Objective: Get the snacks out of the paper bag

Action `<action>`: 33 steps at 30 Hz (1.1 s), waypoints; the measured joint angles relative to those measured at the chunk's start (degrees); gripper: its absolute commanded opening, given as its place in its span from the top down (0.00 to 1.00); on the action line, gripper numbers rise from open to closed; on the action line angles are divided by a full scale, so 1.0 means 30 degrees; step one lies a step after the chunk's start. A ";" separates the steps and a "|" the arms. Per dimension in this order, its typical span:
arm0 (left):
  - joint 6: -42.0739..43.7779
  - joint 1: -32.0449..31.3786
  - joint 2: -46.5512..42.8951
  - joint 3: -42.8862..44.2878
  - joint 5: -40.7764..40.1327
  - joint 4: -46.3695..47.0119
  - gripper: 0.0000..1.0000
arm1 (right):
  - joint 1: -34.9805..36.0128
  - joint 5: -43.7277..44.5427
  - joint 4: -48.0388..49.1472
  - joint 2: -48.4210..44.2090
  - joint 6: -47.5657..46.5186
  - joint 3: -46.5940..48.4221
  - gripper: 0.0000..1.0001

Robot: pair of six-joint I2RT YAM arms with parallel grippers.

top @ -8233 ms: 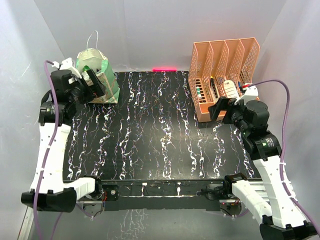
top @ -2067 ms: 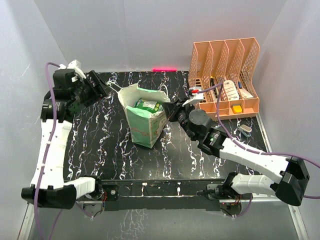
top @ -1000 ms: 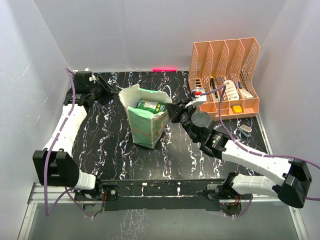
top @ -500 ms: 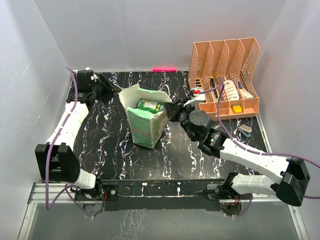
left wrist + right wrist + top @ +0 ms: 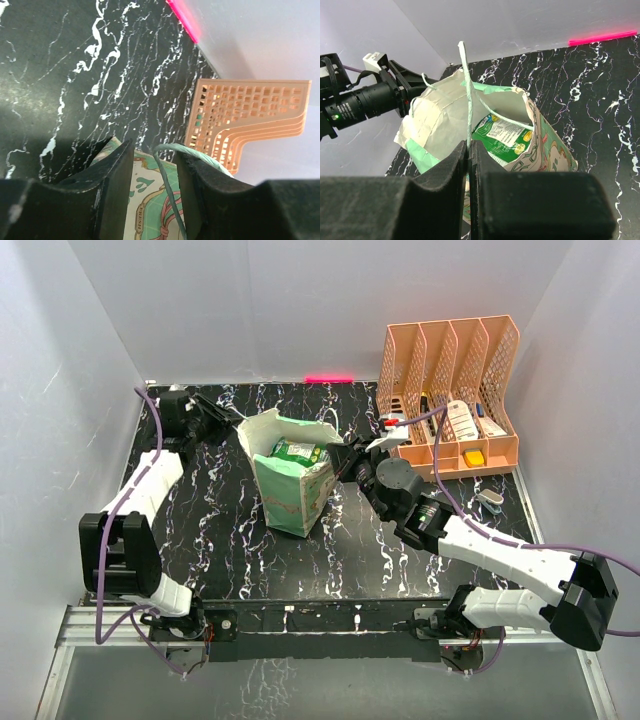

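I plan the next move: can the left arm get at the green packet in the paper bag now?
Probably yes: the paper bag stands open-mouthed, the green packet lies uncovered, and the left jaws are open beside the rim, though a string handle crosses between them.

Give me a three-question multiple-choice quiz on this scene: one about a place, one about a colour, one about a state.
1. Where does the peach organizer stand on the table?
A. far right corner
B. near left corner
C. centre

2. What colour is the packet showing in the mouth of the paper bag?
A. purple
B. green
C. blue

3. The right gripper is:
A. open above the bag
B. shut on the string handle
C. shut on a packet

Answers:
1 A, it stands against the far right edge.
2 B, a green packet lies in the open mouth.
3 B, its fingers pinch the thin string.
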 measured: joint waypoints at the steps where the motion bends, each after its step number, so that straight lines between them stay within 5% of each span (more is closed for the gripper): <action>1: -0.0262 0.0015 0.0029 -0.0211 0.0058 0.0393 0.66 | 0.0000 0.0007 -0.0007 0.0000 0.0007 0.0000 0.93; 7: -0.1647 0.0131 0.0029 -0.1275 0.0619 0.2892 1.00 | 0.0000 0.0000 -0.0153 0.0000 0.0000 0.0051 0.93; 18: 0.1399 0.3963 -0.0270 0.3716 0.2747 -0.2149 1.00 | 0.0000 -0.1654 -0.0714 0.0095 -0.0270 0.0707 0.93; 24: 0.4007 0.4167 -0.0408 0.6841 0.4364 -0.4969 1.00 | 0.0000 -0.3060 -0.0823 0.2011 0.0204 0.1851 0.93; 33: 0.5989 0.4328 -0.0576 0.7482 0.6885 -0.5588 1.00 | 0.0000 -0.4146 -0.0750 0.2404 0.2652 0.1902 0.92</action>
